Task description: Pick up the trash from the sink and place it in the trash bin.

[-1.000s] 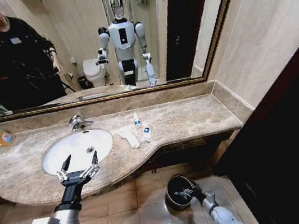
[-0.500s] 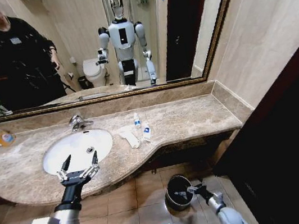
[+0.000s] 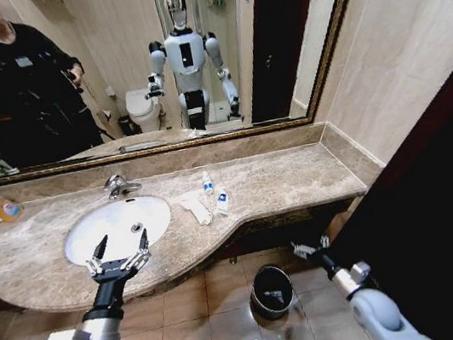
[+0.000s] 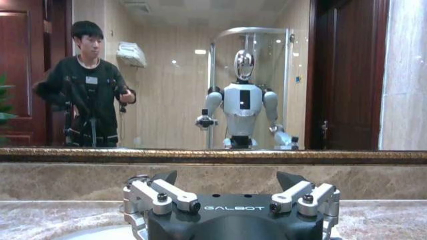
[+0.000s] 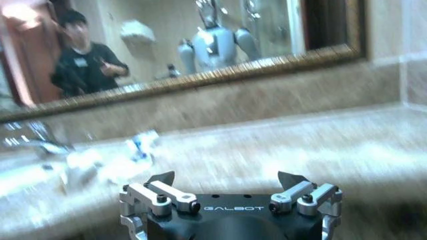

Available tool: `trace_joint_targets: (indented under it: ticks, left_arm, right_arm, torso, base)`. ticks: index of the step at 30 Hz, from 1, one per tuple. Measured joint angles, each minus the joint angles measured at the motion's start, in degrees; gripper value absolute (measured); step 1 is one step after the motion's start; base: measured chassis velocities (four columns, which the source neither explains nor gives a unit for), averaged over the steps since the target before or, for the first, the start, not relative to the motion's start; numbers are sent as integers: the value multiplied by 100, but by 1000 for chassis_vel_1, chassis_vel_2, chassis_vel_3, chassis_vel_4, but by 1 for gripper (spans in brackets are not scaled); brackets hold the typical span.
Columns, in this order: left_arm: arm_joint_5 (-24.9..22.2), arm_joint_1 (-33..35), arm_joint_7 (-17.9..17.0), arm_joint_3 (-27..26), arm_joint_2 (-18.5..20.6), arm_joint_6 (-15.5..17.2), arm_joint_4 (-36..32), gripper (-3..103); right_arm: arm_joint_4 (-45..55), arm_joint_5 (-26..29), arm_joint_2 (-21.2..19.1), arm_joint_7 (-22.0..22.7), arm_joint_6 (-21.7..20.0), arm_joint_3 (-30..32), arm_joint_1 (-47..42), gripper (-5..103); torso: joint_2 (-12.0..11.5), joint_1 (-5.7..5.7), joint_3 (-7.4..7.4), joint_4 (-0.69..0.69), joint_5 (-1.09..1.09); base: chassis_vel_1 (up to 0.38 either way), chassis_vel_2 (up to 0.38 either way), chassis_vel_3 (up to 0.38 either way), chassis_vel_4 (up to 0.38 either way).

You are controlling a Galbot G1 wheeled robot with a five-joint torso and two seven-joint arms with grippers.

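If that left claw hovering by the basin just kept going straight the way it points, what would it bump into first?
Probably the sink. The left gripper, fingers spread open, points across the white bowl toward the faucet and the mirror wall behind. How high it hovers over the bowl is hard to tell.

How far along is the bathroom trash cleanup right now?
Done: nothing visible; what the small round black bin holds cannot be told. In hand: nothing; the left gripper hovers, jaws open, at the white oval sink front rim, the right gripper open near the bin. Left: crumpled white paper and two tiny clear bottles on the marble beside the sink.
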Motion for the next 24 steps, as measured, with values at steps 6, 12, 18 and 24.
trace_joint_targets:
  ticks: [6, 12, 18, 24]
  left_arm:
    - [0, 0, 0, 0, 0, 0, 0, 100]
    - [0, 1, -1, -1, 0, 0, 0, 100]
    - [0, 0, 0, 0, 0, 0, 0, 100]
    - [0, 0, -1, 0, 0, 0, 0, 100]
  right_arm:
    - [337, 159, -373, 346, -726, -544, 912, 100]
    - [1, 392, -678, 384, -1094, -1260, 1838, 100]
    - [-754, 477, -755, 248, -1111, -1921, 2688, 100]
    - [-1838, 588, -697, 39, -1063, -2783, 3856, 100]
  torso:
    - [0, 0, 0, 1, 1]
    - [0, 1, 1, 1, 0]
    - [0, 1, 1, 1, 1]
    - [0, 1, 1, 0, 0]
  base:
    - [0, 0, 0, 0]
    - [0, 0, 0, 0]
    - [0, 0, 0, 0]
    - [0, 0, 0, 0]
